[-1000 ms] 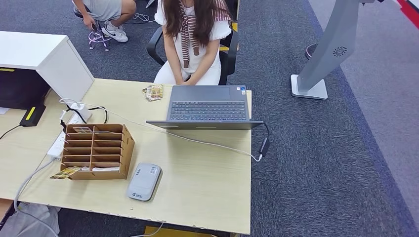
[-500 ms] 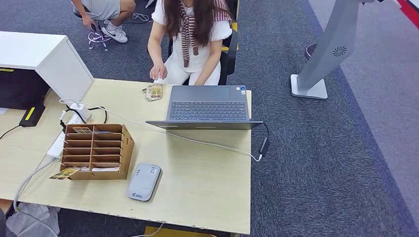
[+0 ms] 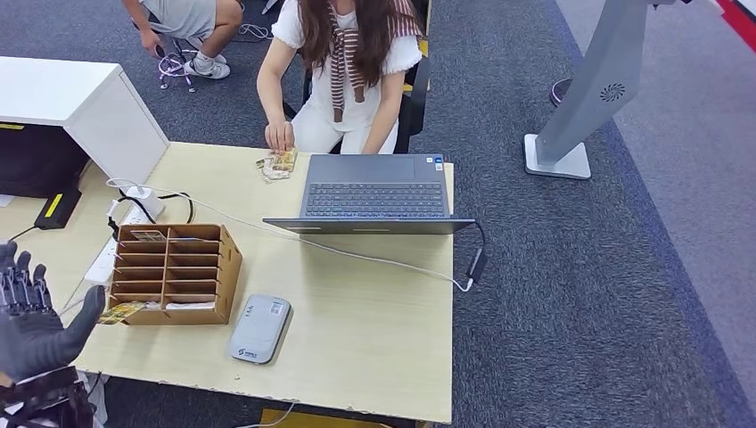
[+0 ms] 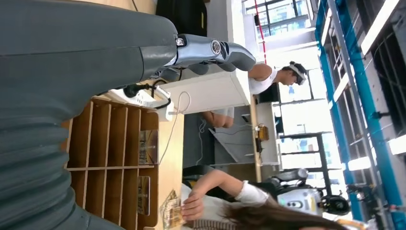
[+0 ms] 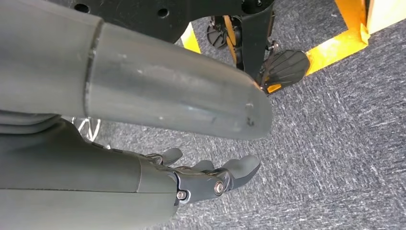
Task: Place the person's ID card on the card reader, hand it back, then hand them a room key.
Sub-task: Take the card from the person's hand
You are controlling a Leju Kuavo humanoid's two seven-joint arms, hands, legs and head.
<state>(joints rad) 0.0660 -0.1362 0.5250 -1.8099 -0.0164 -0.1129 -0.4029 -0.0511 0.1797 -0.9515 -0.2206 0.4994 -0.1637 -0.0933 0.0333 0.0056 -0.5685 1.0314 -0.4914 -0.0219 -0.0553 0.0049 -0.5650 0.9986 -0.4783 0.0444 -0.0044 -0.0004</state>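
Observation:
The seated person's hand [image 3: 279, 136] touches the small stack of cards [image 3: 277, 165] at the table's far edge, beside the laptop; the cards [image 4: 171, 216] lie under that hand in the left wrist view too. The grey card reader [image 3: 259, 327] lies flat near the table's front edge. A wooden slotted rack [image 3: 175, 270] holding room key cards stands left of it. My left hand [image 3: 36, 319] is raised at the front left corner, fingers spread and holding nothing. My right hand [image 5: 201, 179] hangs over the carpet, fingers apart, with nothing in it.
An open laptop [image 3: 374, 193] sits mid-table with a cable [image 3: 383, 260] running to a charger at the right edge. A white box [image 3: 85, 111] and a power strip [image 3: 116, 236] are on the left. A second person [image 3: 183, 22] sits on a stool behind.
My left hand has risen into the head view at the lower left. The person's hand has moved from lap to the cards on the table.

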